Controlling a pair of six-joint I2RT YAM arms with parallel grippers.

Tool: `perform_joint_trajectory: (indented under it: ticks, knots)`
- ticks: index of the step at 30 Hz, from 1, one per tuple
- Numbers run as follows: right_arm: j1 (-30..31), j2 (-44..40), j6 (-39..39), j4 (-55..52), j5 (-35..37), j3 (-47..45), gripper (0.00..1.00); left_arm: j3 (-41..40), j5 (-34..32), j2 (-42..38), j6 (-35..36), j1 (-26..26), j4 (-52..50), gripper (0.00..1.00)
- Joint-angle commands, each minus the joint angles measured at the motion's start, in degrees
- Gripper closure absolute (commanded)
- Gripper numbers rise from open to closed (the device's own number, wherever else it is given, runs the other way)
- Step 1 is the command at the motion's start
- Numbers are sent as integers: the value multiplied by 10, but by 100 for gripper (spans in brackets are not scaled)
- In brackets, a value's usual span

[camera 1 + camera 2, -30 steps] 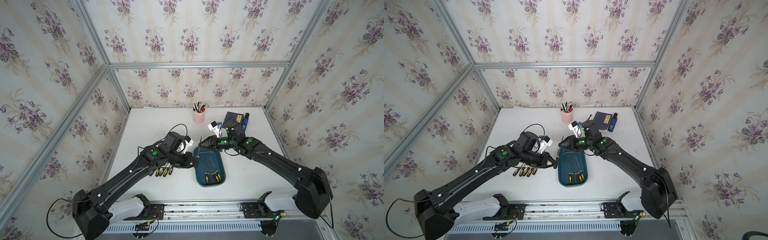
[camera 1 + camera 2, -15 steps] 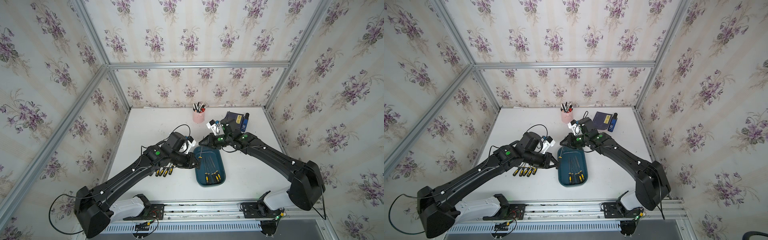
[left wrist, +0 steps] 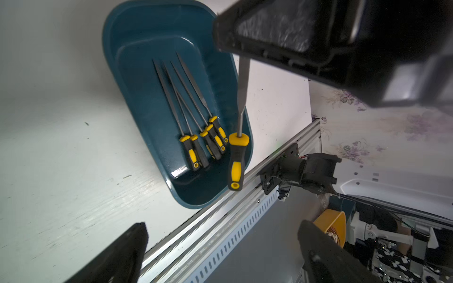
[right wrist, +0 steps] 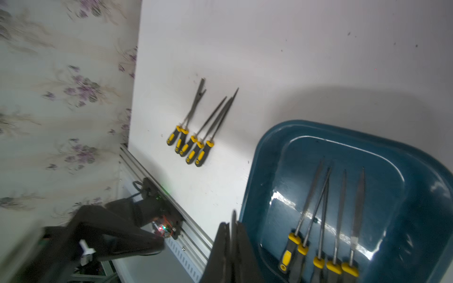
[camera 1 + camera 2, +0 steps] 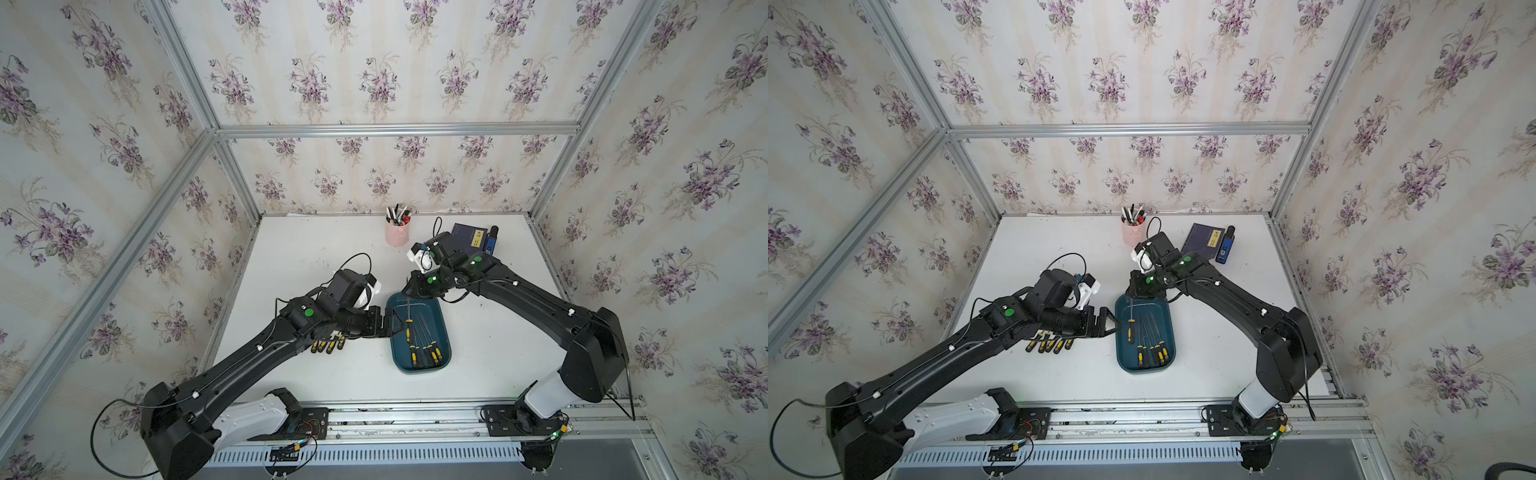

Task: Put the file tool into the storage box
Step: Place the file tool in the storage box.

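In both top views my left gripper (image 5: 392, 327) sits at the left rim of the storage box (image 5: 440, 316). Its jaws are spread wide, where a moment ago they were clamped on the file (image 5: 408, 328). My right gripper (image 5: 412, 293), half open then, is now pressed together on the far tip of the blade, above the box's far rim. The file (image 5: 1130, 328) hangs over the left part of the box (image 5: 1165, 316) with its handle toward the near side. More files (image 5: 1048, 345) wait on the table under my left arm, and the pink cup (image 5: 1133, 232) stands far back.

From the left wrist, my own fingers (image 3: 130, 250) stand well apart with nothing between them. The file (image 3: 235, 161) dangles handle-down from the right gripper (image 3: 244, 57), above the box (image 3: 137, 73) where several files already lie. I cannot tell whether the handle touches the box.

From the right wrist, a thin edge of blade shows between my squeezed fingers (image 4: 221, 245). The box (image 4: 269, 152) is just beside them.

So the handover is done. I judge that what's left is for the right arm to lower the file and let go.
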Motion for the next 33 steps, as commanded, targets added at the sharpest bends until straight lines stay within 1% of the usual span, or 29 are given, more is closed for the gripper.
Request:
perform_joint_trajectory:
  ticks: [1,5,9,14,21,22,33]
  knots:
    - [14,20,-37,-65,69,3,100,-10,-71,-27,-26,18,-37,0]
    - [45,51,-1,-48,105,4,100,-43,-91,-57,-39,54,-44,0]
    - [68,91,30,-23,120,0,100,-52,-93,-69,-21,77,-60,0]
    - [80,118,51,-1,129,-10,100,-66,-73,-65,4,91,-71,0]
    - [87,141,74,11,134,-7,100,-84,-61,-69,17,108,-69,0]
    - [89,144,75,13,132,-7,100,-84,-46,-69,19,110,-70,0]
    - [97,161,74,12,164,-18,100,-99,-35,-74,37,126,-78,0]
